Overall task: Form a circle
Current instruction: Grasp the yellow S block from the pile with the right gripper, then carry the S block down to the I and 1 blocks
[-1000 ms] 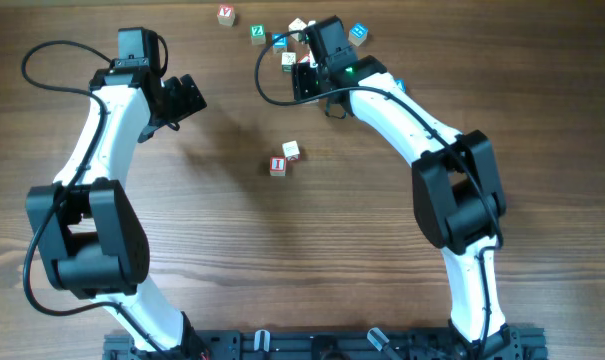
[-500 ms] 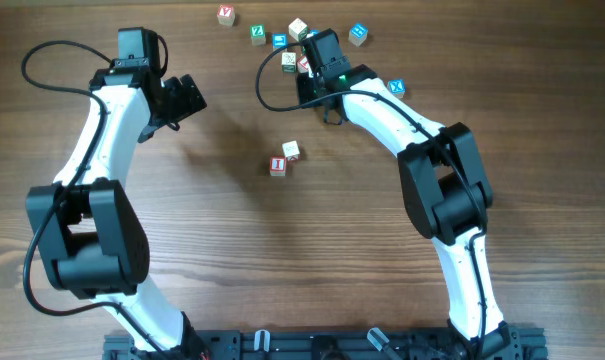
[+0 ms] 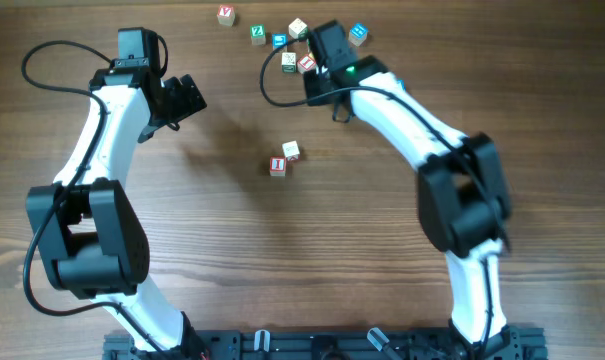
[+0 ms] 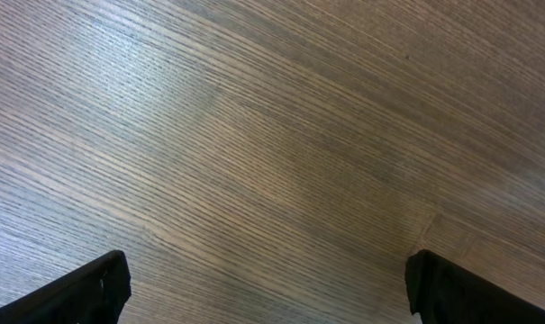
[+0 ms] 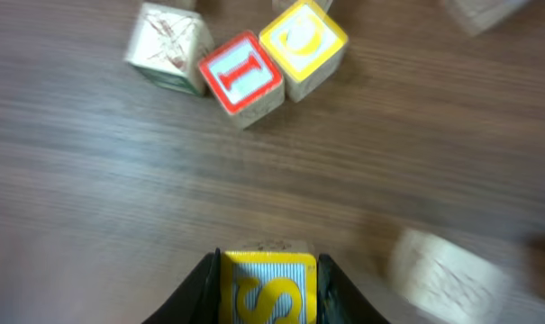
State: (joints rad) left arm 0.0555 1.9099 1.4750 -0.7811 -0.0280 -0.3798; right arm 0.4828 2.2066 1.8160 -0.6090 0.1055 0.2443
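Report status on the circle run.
Left gripper open. Right gripper shut on S cube. No circle yet: two cubes mid-table. Scatter crowds the pick.

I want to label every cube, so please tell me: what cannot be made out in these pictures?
Overhead: the right gripper and its yellow-framed wooden S cube, hidden under the arm's wrist.
Right wrist: the pale wooden cube at lower right, blurred; face unreadable.
Right wrist: another pale cube at upper right, cut by the top edge.

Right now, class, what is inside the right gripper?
A yellow S cube sits inside the right gripper, pinched on both sides. Its lower half lies beyond the picture edge, and the table beneath it is covered.
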